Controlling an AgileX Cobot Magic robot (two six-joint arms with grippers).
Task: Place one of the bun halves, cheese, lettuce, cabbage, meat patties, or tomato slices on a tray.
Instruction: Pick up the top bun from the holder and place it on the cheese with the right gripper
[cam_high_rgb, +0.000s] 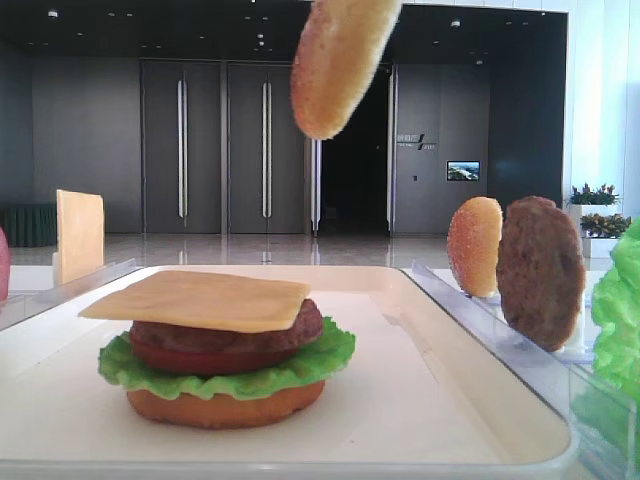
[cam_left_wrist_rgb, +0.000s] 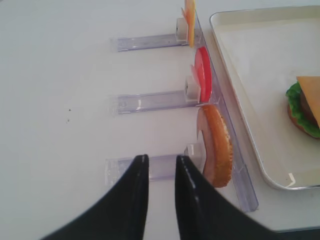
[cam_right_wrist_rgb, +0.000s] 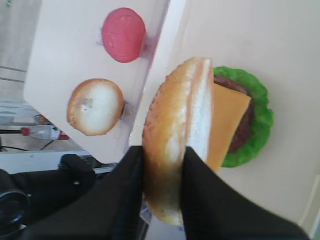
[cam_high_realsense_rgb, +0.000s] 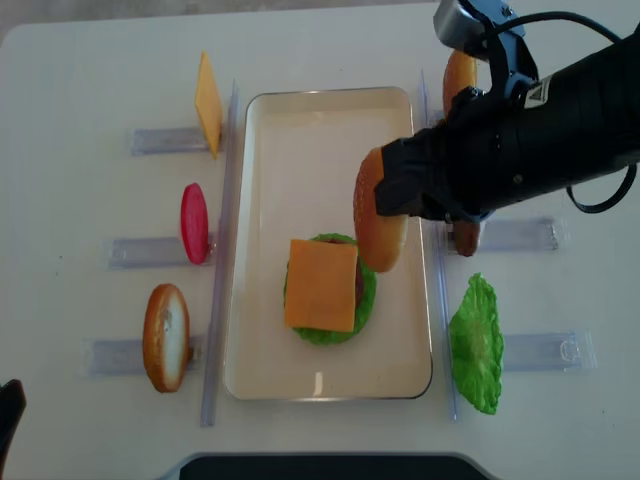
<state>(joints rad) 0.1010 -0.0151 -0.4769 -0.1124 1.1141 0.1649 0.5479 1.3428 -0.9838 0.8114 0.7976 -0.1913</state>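
Right claw (cam_right_wrist_rgb: 162, 165) clamped on the top bun (cam_right_wrist_rgb: 177, 135), held on edge, dome and flat underside between the two fingers. Bun hangs in the air, clear of the stack. Below and just ahead of the claw: cheese (cam_high_realsense_rgb: 321, 285) over patty (cam_high_rgb: 225, 335), tomato, lettuce (cam_high_rgb: 225, 372), bottom bun, all on the tray (cam_high_realsense_rgb: 310, 120). Left claw (cam_left_wrist_rgb: 160, 172) partly open, empty, above the counter (cam_left_wrist_rgb: 55, 75); just ahead of it a spare bun (cam_left_wrist_rgb: 217, 145) stands in a clear holder.
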